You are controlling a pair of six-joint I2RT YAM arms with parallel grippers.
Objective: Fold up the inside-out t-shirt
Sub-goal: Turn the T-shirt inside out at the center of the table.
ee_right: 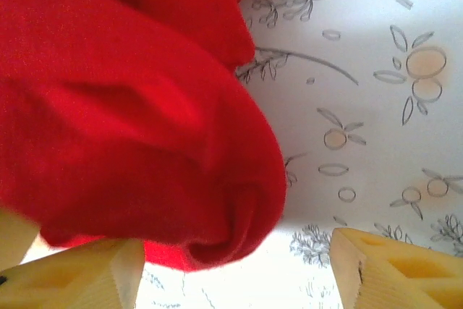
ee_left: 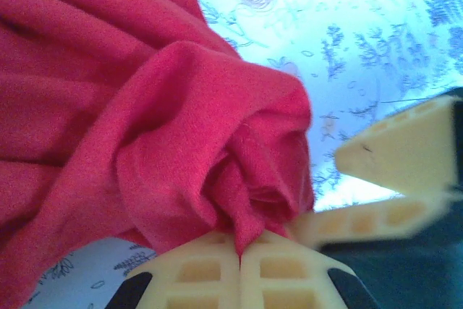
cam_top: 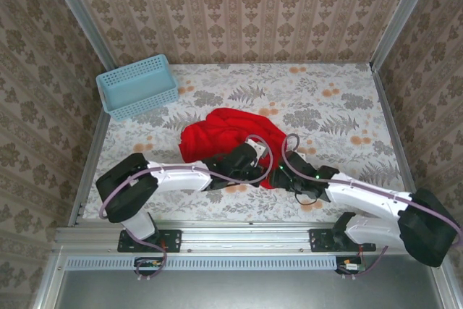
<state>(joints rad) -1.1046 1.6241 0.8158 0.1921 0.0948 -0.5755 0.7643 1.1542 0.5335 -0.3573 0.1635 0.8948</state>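
top / t-shirt [cam_top: 230,134]: I see it bunched in a red heap mid-desk [cam_top: 340,99], not folded.
top / left arm [cam_top: 181,175]: reaches in from the left, tip at the heap's near edge.
top / right arm [cam_top: 362,197]: reaches in from the right, tip just beside the heap's near-right corner.
top / basket [cam_top: 137,86]: light blue, far-left corner of the desk, apart from the t-shirt.
left wrist / left jaws: closed, yellow fingers [ee_left: 202,273] pressed together, pinching a twisted bunch of the t-shirt [ee_left: 145,106].
left wrist / desk [ee_left: 347,34]: floral cover shows past the cloth.
right wrist / right jaws: open, fingers [ee_right: 391,269] wide apart, gripping nothing.
right wrist / t-shirt [ee_right: 130,106]: a rounded fold hangs between the fingers, close to the left one; I can't tell if it touches.
right wrist / desk [ee_right: 376,106]: floral cover shows beside the fold.
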